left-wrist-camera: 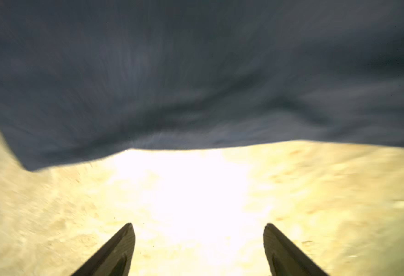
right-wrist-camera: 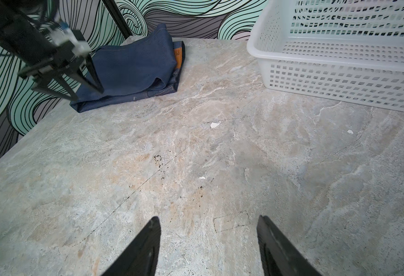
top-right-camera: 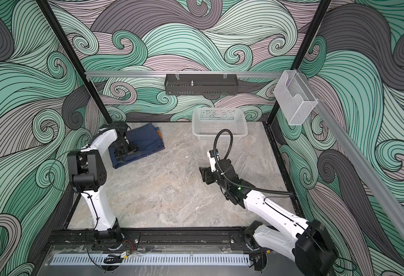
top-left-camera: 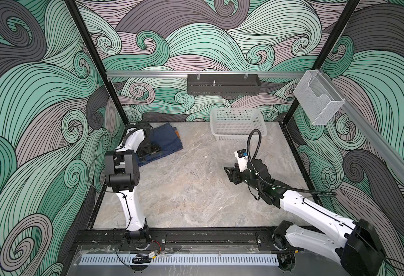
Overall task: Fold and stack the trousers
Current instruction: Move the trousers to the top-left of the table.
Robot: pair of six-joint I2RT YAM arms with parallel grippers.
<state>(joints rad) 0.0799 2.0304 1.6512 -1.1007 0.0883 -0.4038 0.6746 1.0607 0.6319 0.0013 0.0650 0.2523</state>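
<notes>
Swirling green-and-grey wave walls enclose a marbled grey stone tabletop (top-left-camera: 196, 191), where the dark navy-blue denim trousers (top-left-camera: 166, 141) with tan stitching lie folded into a compact bundle at the far left corner, orange-brown waistband patch showing. The left pincer (right-wrist-camera: 87, 94) hangs at the bundle's near edge, jaws spread wide and gripping nothing; whether its tips touch the cloth cannot be told. Well apart over bare stone, the right pincer (right-wrist-camera: 208, 218) is also parted and empty. Folding looks finished or nearly so, with perhaps a last tidying of loose edges left; no second pair is in sight. A white perforated plastic basket (top-left-camera: 236, 129) stands at the far right, seemingly empty. Only the left arm, the black corner post (top-left-camera: 115, 100) and the side wall crowd the bundle.
</notes>
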